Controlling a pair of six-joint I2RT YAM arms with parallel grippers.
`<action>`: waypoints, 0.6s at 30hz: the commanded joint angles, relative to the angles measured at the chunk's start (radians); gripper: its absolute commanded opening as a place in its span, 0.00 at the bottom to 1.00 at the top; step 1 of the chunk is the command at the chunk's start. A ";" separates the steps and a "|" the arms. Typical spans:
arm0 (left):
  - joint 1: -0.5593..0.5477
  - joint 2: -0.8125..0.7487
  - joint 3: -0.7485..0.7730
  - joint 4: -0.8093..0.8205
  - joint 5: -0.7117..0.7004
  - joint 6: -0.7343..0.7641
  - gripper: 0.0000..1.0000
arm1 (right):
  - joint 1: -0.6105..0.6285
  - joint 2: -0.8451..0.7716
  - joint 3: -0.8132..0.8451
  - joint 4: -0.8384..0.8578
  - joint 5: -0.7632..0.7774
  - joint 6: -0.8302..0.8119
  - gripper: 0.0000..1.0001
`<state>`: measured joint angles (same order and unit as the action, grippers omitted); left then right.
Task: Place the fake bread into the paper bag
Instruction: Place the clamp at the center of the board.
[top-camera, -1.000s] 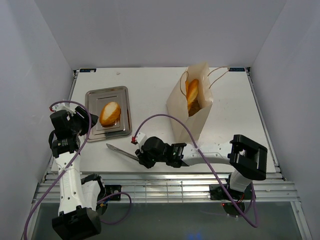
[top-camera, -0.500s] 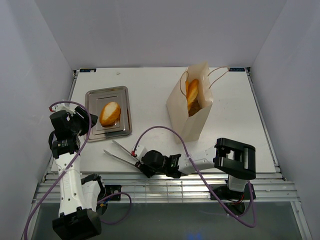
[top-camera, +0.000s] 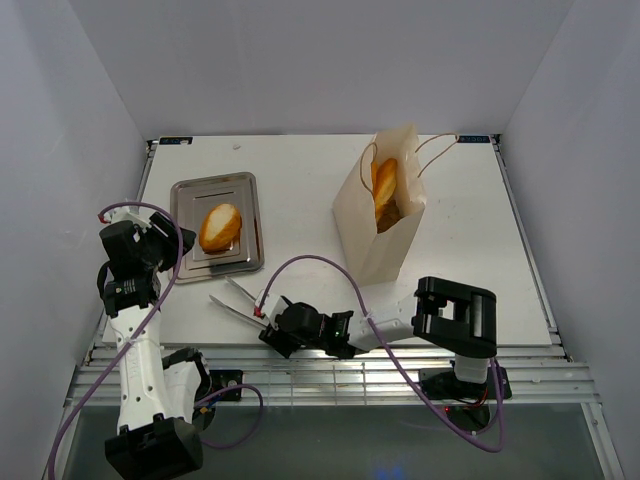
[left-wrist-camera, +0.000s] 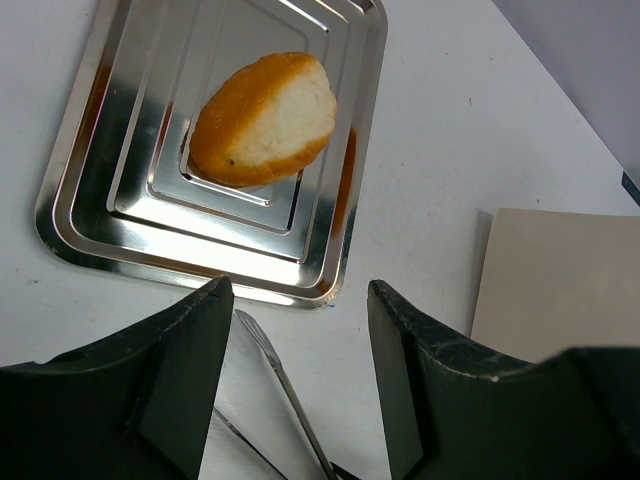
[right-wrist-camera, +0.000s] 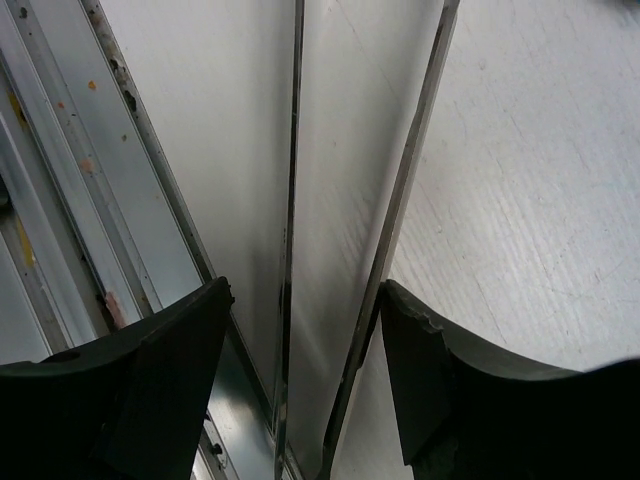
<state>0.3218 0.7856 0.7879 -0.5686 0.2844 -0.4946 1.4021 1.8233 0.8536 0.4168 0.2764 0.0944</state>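
At the near edge of the table (top-camera: 300, 180), right gripper (right-wrist-camera: 305, 295) straddles tongs (left-wrist-camera: 285, 395)

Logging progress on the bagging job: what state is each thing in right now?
paper bag: upright, open, bread inside.
oval roll: lying on the tray.
tray: flat, holding that one roll.
tongs: arms spread, between the right pincer's fingers.
left pincer: open, empty, near the tray.
right pincer: open around the tongs.

Bright even light, soft shadows, sharp focus, mirror glare on the steel tray (left-wrist-camera: 110, 200).
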 joint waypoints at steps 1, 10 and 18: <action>0.003 -0.016 0.005 -0.002 -0.001 0.016 0.67 | -0.011 0.031 0.041 0.050 0.001 -0.048 0.68; 0.003 -0.009 0.011 -0.007 -0.004 0.024 0.67 | -0.075 0.097 0.036 0.147 -0.088 -0.044 0.66; 0.003 -0.005 0.016 -0.002 0.007 0.019 0.67 | -0.114 0.133 0.004 0.235 -0.169 -0.051 0.65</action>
<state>0.3218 0.7856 0.7879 -0.5705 0.2848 -0.4870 1.2957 1.9266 0.8822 0.6140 0.1383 0.0547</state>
